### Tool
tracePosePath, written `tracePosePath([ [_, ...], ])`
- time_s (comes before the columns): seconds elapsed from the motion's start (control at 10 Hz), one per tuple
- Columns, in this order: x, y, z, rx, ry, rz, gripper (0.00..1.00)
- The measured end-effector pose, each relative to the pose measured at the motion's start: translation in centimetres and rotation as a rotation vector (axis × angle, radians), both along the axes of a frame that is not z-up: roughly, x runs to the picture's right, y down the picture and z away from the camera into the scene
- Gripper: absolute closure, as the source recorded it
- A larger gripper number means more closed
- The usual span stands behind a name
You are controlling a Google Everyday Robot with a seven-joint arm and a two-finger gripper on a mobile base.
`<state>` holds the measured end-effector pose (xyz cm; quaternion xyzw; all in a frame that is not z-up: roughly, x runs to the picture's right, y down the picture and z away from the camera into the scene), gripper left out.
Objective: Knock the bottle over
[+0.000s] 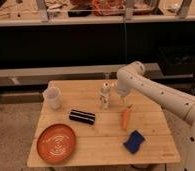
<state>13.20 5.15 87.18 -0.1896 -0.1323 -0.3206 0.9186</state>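
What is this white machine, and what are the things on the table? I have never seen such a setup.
The white machine is a robot arm that reaches in from the right. At its end is the gripper, a hand with two fingers. It is open, holds nothing, and hangs over the back of the table. The only camera looks down on the wooden table from the front. On the table are a white cup, a dark bar, a carrot, a blue sponge and an orange plate.
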Motion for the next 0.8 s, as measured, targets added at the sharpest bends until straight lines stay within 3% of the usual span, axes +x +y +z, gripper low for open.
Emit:
tracePosePath([
  [0.8, -2.0, 0.0, 0.2, 0.001, -0.045, -0.027, 0.2],
])
